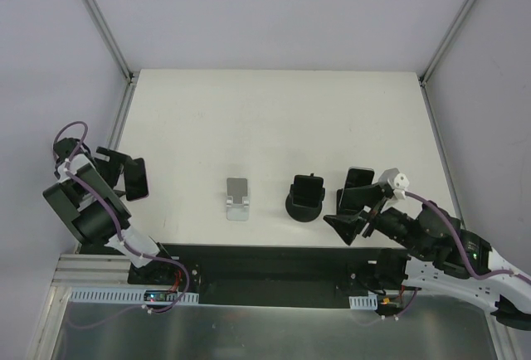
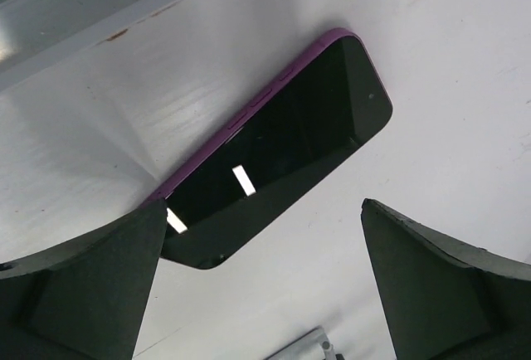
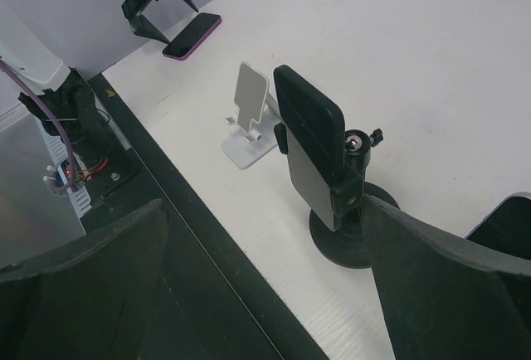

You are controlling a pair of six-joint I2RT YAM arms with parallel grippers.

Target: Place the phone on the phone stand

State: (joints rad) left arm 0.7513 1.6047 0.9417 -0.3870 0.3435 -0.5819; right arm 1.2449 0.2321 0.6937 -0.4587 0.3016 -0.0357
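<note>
**White table (image 1: 274,119), phone lying flat, pick-up not yet made**

Grey walls (image 1: 274,12) close in on three sides of the white tabletop, and along the near edge runs a black strip (image 1: 265,260) where both arms are bolted.

Three stands sit in a row near that strip. In the middle is the phone stand (image 3: 319,148), disc base down and pole up, with its holder tilted and nothing on it. To its left is a small silver-white stand (image 3: 251,94). To its right is a black wedge stand (image 1: 358,182), just beside the right gripper (image 3: 265,204). That gripper is held high with its jaws spread wide and holds nothing.

Over on the far left is the phone (image 2: 282,148), in its purple case. It lies screen-up on the table, well apart from the phone stand. The left gripper (image 2: 264,205) hovers at its left long side, fingers splayed as wide as they go, and there is no contact that I can see.

I read this as the approach, so the task has barely begun. The next move calls for the left fingers to come down astride the phone's long sides and close. The phone lies flat, so getting under or around those thin edges is the tricky part.

As for room, the phone lies close to the table's left edge, and the wall rises just beyond it. There is little slack on that side. A carry to the right would have to pass the silver-white stand, so it wants height. The far half of the table shows bare white, which gives a wider detour.
</note>
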